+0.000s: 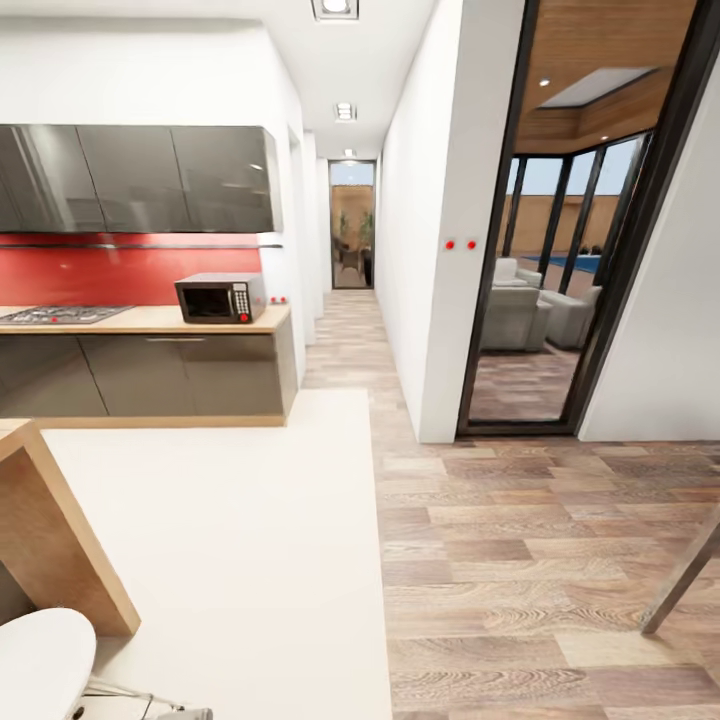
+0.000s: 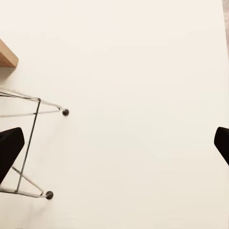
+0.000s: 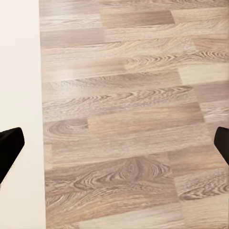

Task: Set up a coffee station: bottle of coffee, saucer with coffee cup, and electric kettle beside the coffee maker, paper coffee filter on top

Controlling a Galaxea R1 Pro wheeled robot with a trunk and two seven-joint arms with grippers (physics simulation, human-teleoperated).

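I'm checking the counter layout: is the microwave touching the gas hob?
Apart. The head view shows the microwave near the countertop's right end and the hob further left, with bare wood-grain worktop between them.

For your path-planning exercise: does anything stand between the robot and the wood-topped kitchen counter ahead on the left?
Nothing visible blocks it. Pale floor runs bare up to the counter, which carries a microwave. The wooden island and a white stool sit off to the left, beside the route.

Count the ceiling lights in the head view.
3: one nearest, one midway along the ceiling, one small far down the hallway. More may lie beyond the top edge.
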